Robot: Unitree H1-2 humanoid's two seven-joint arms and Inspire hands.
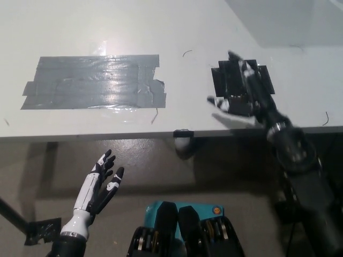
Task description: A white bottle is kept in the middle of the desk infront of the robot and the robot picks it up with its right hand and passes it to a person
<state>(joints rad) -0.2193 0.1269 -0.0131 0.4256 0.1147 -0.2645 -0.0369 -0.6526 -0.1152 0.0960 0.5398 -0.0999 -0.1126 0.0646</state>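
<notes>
Head view shows no white bottle anywhere: not on the desk (107, 32), and not in either hand. The right hand (241, 93) hangs low over the near right part of the desk, fingers spread apart and holding nothing, directly above a black patch (225, 77) on the surface. Judging from the empty hand and the missing bottle, the handover looks finished, or else the bottle has not been set out; the frame alone cannot settle which, and no person is visible to receive anything. If it is done, all that seems left is for the arm to pull home. Well to the left of that hand, a broad rectangle of grey tape (94, 80) is stuck flat on the pale grey desk. Below the desk's near edge, far from the working hand, the white left hand (99, 184) rests idle with fingers apart, empty, over a dull brown floor (161, 176).
</notes>
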